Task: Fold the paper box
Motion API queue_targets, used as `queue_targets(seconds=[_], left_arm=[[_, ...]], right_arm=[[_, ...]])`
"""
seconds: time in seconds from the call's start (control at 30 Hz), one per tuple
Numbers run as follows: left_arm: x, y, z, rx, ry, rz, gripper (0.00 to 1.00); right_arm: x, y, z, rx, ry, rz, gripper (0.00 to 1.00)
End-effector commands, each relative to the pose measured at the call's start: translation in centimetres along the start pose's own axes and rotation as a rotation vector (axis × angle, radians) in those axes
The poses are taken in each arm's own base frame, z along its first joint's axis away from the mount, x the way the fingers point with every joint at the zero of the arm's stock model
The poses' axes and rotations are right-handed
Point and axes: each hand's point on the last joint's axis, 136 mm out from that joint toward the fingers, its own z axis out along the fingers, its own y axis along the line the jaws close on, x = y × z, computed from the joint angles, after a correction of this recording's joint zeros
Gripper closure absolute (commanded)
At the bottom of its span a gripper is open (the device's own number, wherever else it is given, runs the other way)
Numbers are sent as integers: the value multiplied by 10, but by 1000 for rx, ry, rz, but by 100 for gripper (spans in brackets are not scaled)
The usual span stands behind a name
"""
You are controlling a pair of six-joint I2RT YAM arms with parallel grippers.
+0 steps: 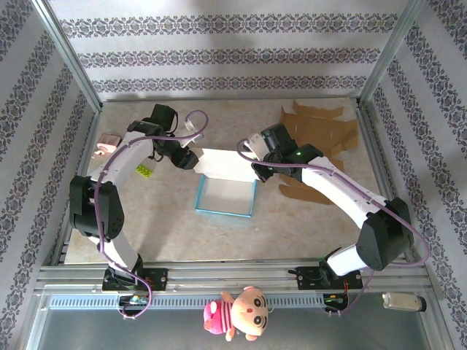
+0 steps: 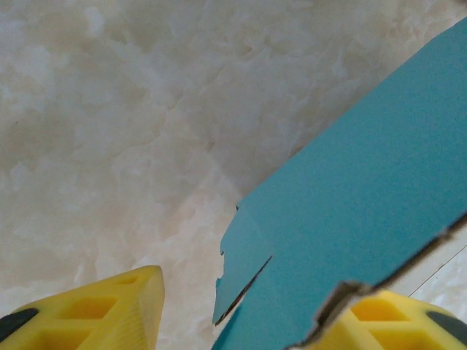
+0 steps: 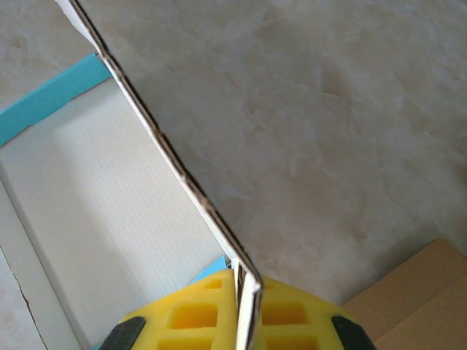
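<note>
overhead, open paper box (image 1: 225, 195), wrist cams: r end effector (image 3: 244, 310) pinching wall, l end effector (image 2: 244, 317) spread

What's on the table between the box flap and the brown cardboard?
Bare table, seen in the right wrist view, between the box flap and the brown cardboard.

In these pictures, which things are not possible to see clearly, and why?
- Top view: small pink object at far left, too small to identify.
- Left wrist view: teal paper box, cut off by the right and bottom edges.
- Right wrist view: flat brown cardboard sheet, cut off by the bottom-right corner.
</note>
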Motion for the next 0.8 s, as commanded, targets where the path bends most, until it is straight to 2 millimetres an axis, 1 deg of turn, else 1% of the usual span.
queue_targets(seconds=[0.0,0.23,0.33,0.4,0.43,0.53,0.6,0.67,0.77], left_arm=[[-19,-1,-1,16,-50,26,54],[-27,-2,1,36,-60,24,74],[-26,-3,3,33,-51,22,87],[-26,-1,4,18,-44,12,96],[-28,1,4,2,-45,4,99],[-41,16,4,-103,-75,-71,100],[-57,29,-1,-183,-127,-156,100],[-70,42,-7,-267,-176,-244,100],[-86,52,-15,-364,-236,-328,100]], right_arm=[[-8,-1,-3,-2,-10,-8,100],[-7,-1,-3,0,-2,-5,100],[-9,-3,-3,14,-9,-3,100],[-15,-10,-2,50,-21,26,100],[-19,-14,-2,70,-31,46,100],[-41,-33,2,182,-76,141,100],[-57,-44,6,244,-106,189,100],[-70,-52,11,279,-128,236,100],[-86,-62,18,309,-160,329,100]])
